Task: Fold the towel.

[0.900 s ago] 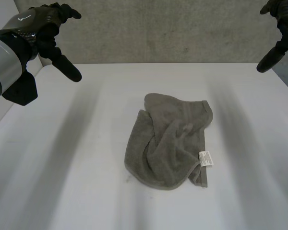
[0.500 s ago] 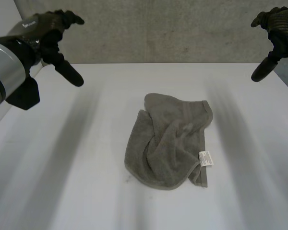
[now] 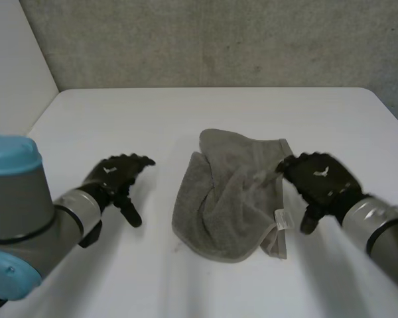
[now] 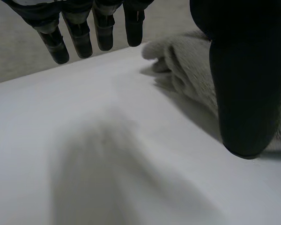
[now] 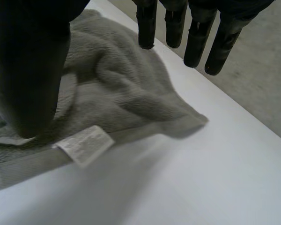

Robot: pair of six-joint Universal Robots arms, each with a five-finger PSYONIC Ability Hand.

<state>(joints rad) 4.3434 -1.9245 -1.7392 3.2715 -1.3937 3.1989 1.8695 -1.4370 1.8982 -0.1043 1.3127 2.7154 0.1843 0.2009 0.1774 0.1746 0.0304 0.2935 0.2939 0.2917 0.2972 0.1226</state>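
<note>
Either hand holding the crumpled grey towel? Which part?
Nothing is held. The left hand is open over the white table beside the crumpled grey terry towel; the right hand is open at its labelled edge.

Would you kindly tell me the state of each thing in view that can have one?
towel, crumpled in a heap on the table, not neatly folded.
left hand, open, beside the towel, holding nothing.
right hand, open, over the towel's edge near its label.

plain grey towel [image 3: 229, 199], white label [image 3: 283, 219]; white table [image 3: 186, 112]; black hands.
</note>
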